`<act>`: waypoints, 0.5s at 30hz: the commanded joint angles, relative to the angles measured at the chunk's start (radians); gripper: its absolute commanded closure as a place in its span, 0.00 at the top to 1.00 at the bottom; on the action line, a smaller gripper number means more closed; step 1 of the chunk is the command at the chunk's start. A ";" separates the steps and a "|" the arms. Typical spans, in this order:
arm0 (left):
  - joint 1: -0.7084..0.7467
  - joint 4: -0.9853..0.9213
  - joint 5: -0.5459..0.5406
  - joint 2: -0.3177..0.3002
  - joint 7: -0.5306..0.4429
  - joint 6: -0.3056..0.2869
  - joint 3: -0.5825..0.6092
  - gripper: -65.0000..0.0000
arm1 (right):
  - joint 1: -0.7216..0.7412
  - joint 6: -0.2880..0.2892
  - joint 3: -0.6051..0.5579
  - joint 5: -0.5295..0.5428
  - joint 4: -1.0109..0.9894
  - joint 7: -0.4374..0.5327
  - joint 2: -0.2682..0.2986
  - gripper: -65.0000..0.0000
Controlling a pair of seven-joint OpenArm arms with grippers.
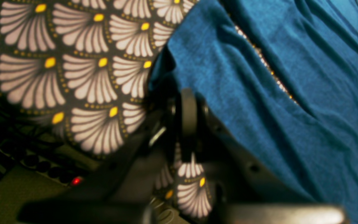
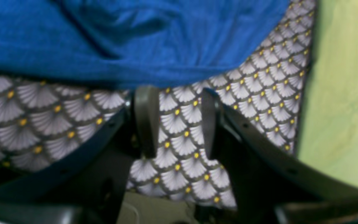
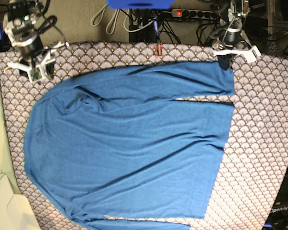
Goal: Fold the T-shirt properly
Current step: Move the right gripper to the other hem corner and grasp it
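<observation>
You are looking down, in the base view, at a table cloth (image 3: 264, 143) with a grey-white scallop pattern that covers nearly the whole frame. The T-shirt (image 3: 129, 143) lies spread flat on it and fills the centre, running from the left edge to right of centre, with one sleeve stretched along the top toward the upper right and a narrow strip of cloth showing between that sleeve and the body.

The left gripper (image 3: 225, 61) sits at the upper right of the base view, at the far end of that sleeve, with its arm reaching in from the top edge. In the left wrist view its jaws are closed together at the folded edge of the blue fabric (image 1: 259, 93), right where it meets the patterned cloth (image 1: 73, 77); you cannot tell from the blurred frame how much fabric is pinched between them.

The right gripper (image 3: 38, 72) sits at the upper left of the base view, just off the shirt's upper left shoulder. In the right wrist view its jaws (image 2: 176, 121) stand partly apart over bare patterned cloth (image 2: 182, 146), holding nothing, with the blue hem (image 2: 135, 40) just beyond the fingertips.

A power strip (image 3: 192, 13) with a red lamp lies behind the table at the top.
</observation>
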 commanded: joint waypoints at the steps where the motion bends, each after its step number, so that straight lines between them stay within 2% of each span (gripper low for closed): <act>1: 0.010 0.014 0.003 -0.004 0.008 0.001 0.001 0.00 | 0.020 0.027 0.002 0.001 0.011 0.013 0.012 0.39; 4: 0.010 0.014 0.003 -0.004 0.008 0.001 0.001 0.00 | 0.070 0.097 -0.002 -0.042 -0.025 0.005 0.015 0.46; 7: 0.011 0.015 0.003 -0.004 0.008 0.001 -0.001 0.00 | 0.116 0.183 0.001 -0.129 -0.046 0.005 -0.011 0.52; 9: 0.010 0.015 0.003 -0.004 0.008 0.001 -0.024 0.00 | 0.135 0.191 0.001 -0.166 -0.049 0.007 -0.035 0.53; 13: 0.008 0.015 0.003 -0.004 0.008 0.001 -0.041 0.00 | 0.155 0.191 0.001 -0.180 -0.051 -0.001 -0.049 0.53; 15: 0.008 0.015 0.003 -0.004 0.008 0.001 -0.041 0.00 | 0.178 0.192 0.008 -0.180 -0.052 -0.006 -0.083 0.53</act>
